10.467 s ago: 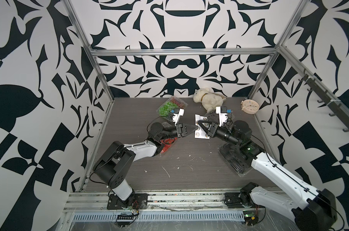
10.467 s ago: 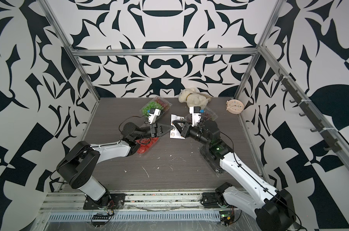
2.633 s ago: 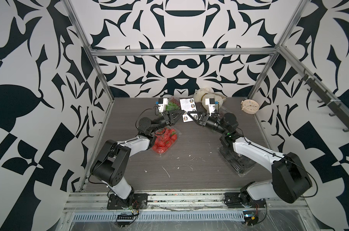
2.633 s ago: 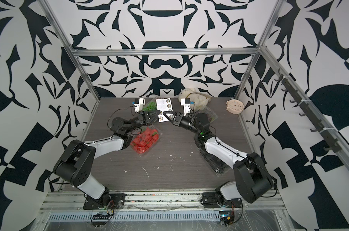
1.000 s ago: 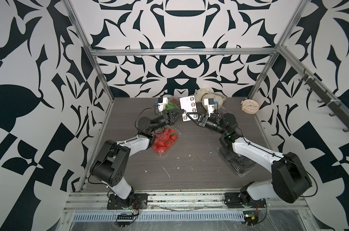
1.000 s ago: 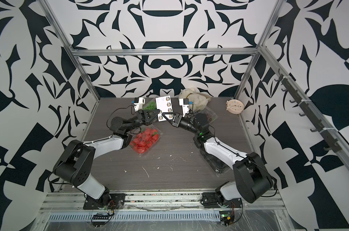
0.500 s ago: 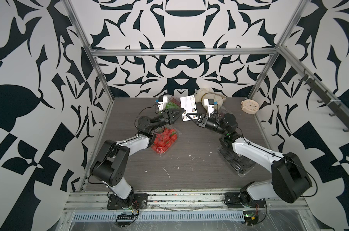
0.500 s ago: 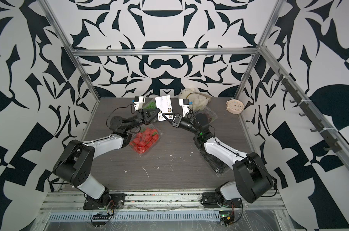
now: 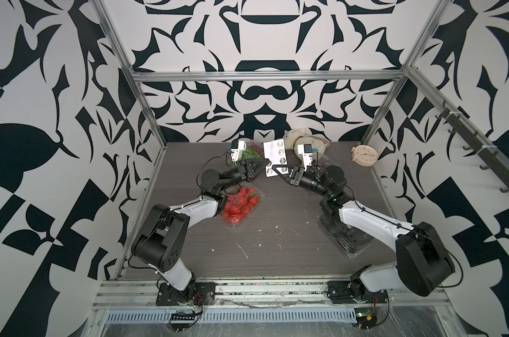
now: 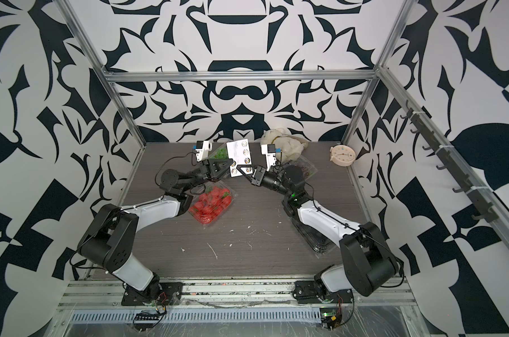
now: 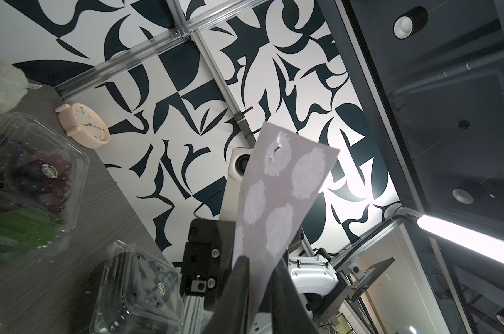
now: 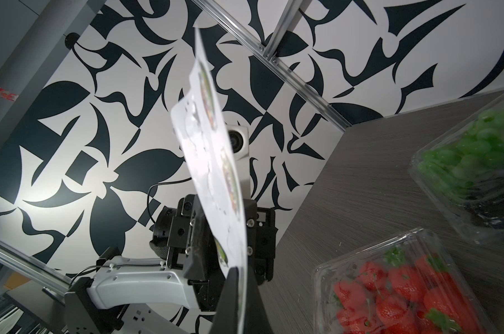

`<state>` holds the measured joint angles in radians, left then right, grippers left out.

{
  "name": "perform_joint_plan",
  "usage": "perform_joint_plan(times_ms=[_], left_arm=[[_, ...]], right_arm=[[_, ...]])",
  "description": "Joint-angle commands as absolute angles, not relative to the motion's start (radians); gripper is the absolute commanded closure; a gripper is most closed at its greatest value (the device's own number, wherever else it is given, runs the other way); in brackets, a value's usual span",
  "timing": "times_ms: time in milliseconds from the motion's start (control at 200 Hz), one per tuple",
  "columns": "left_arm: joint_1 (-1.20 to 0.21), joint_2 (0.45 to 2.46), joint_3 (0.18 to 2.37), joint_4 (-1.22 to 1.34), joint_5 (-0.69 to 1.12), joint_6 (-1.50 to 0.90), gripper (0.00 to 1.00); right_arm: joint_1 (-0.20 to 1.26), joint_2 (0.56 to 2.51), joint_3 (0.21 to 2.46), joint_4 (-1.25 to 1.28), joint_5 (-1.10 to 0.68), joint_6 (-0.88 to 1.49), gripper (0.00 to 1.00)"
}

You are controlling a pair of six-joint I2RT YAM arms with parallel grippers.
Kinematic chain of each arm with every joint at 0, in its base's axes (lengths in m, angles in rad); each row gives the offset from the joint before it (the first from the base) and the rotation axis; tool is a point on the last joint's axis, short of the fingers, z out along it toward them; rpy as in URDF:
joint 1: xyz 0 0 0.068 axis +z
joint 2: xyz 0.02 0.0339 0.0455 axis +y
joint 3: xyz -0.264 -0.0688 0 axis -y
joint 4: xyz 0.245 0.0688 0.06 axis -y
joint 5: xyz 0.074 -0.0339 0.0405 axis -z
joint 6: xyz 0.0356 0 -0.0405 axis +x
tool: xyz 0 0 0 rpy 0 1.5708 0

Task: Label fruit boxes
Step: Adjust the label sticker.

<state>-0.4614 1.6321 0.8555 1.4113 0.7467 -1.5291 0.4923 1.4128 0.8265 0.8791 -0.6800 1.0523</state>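
In a top view, the right gripper (image 9: pixel 273 169) was clamped on the lower edge of the upright sticker sheet (image 9: pixel 274 151), the left gripper (image 9: pixel 262 167) stood slightly parted around that edge, and the strawberry box (image 9: pixel 241 204) lay at seven o'clock from both, untouched.

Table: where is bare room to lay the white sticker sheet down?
Widest bare patch: middle to front of the dark wood-grain table, between the clear plastic strawberry punnet and the clear dark-avocado punnet. The back is crowded: green-grape punnet, purple-grape punnet, cream plush toy.
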Motion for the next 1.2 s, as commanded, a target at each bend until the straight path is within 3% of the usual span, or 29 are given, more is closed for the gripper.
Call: perform_joint_plan(times_ms=[0, 255, 400, 495, 745, 1195], left_arm=[[-0.466, 1.65, 0.857, 1.438, 0.764, -1.505, 0.83], [-0.466, 1.664, 0.852, 1.428, 0.748, -1.491, 0.83], [-0.466, 1.659, 0.855, 1.428, 0.746, -1.49, 0.9], [-0.466, 1.658, 0.856, 1.428, 0.745, -1.49, 1.0], [-0.464, 1.657, 0.857, 1.441, 0.742, -1.508, 0.96], [-0.485, 1.656, 0.888, 1.442, 0.786, -1.528, 1.0]], right_arm=[[0.491, 1.377, 0.859, 0.918, -0.686, 1.058, 1.0], [0.49, 1.367, 0.851, 0.927, -0.674, 1.066, 1.0], [0.491, 1.368, 0.849, 0.931, -0.676, 1.068, 1.0], [0.49, 1.367, 0.847, 0.931, -0.676, 1.068, 1.0], [0.49, 1.366, 0.847, 0.924, -0.675, 1.053, 1.0], [0.489, 1.389, 0.867, 0.925, -0.7, 1.037, 1.0]])
